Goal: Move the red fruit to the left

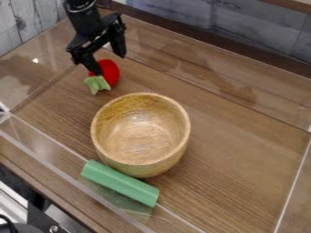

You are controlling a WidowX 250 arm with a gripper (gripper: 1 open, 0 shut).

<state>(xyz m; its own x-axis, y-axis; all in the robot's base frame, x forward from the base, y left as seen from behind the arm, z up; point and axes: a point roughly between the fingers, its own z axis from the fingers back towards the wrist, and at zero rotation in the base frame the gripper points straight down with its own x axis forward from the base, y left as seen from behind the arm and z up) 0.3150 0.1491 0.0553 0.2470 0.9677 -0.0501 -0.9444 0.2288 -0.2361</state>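
small round bright-red toy fruit (108,70) | likely light, smooth, rigid | grip round body, not green leaf at 7 o'clock | black gripper (100,50) jaws apart, above it

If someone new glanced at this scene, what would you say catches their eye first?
Probably the wooden bowl, large and empty at the table's centre. Next, the bright red fruit beyond it at the upper left, with the black claw open right above it. A long green block lies in front of the bowl.

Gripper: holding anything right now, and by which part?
Nothing is held. The gripper is open, its fingers above and around the red fruit, which sits on the wooden table with its green leaf beside it.
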